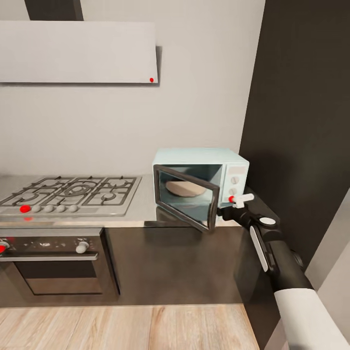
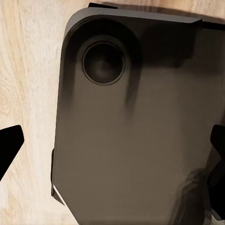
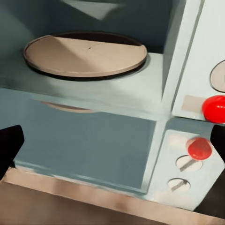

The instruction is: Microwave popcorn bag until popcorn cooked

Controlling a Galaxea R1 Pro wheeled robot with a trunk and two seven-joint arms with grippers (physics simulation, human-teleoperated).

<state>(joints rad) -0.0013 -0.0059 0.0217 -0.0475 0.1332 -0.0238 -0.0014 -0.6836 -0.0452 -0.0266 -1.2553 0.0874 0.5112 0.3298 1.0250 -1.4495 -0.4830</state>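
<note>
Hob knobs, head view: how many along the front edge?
5 on the hob's front edge: one red knob at the left end, then four grey knobs in a row rightwards. More may sit beyond the frame's left edge.

A home kitchen; a steel gas hob (image 1: 73,193) sits in a grey countertop (image 1: 146,206), a built-in oven (image 1: 53,265) below; an extractor hood (image 1: 78,51) above; a mint-blue microwave (image 1: 204,182) stands open; wood flooring (image 1: 126,328).
</note>
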